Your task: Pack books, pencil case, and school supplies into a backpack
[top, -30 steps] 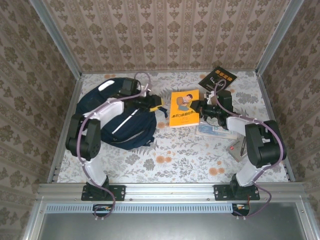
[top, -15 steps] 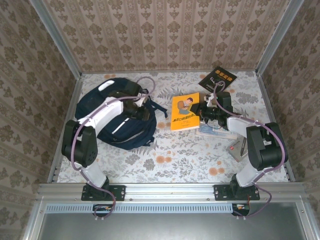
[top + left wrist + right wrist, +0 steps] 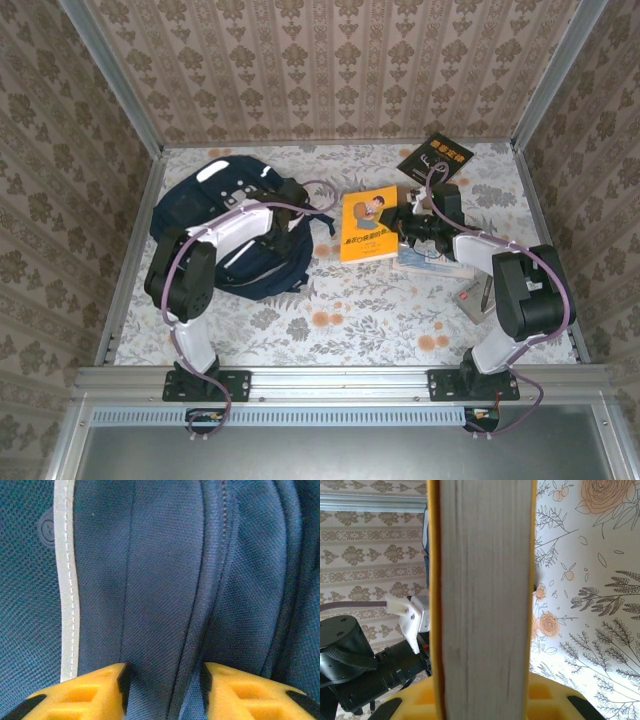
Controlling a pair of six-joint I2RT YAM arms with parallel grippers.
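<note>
**Work surface.** The table [image 3: 350,300] carries a floral cloth and is boxed in by patterned walls [image 3: 330,70].

**Right pincer.** The right pincer [image 3: 482,692] is closed on the yellow-orange book [image 3: 485,580]. In the wrist view the page edge runs straight out between the two fingers, which bear on both covers. From overhead, the book extends from the jaws toward the other arm and is gripped by the edge nearest the jaws. Just behind the pincer, under its arm, lies a flat pale pack [image 3: 428,262]. The black book [image 3: 436,158] lies beyond the pincer, near the back wall.

**Left pincer.** The left pincer [image 3: 162,675] is set down on the backpack [image 3: 160,580]. Its jaws are part-way apart, with a ridge of navy fabric and a stitched seam running out between them. I cannot tell whether they are gripping that ridge or only straddling it. A white stripe [image 3: 64,580] runs ahead of the pincer on its left-hand side.

**Step in hand.** I judge this to be the first book transfer, with one arm preparing the bag mouth and the other carrying the book. I can see no opening in the backpack.

**Next move.**
1. Secure the fabric ridge in the left pincer and draw it up or aside until a gap shows.
2. Only then carry the book across to the bag, leading edge first.
3. Keep both arms apart where their paths meet between bag and book.
</note>
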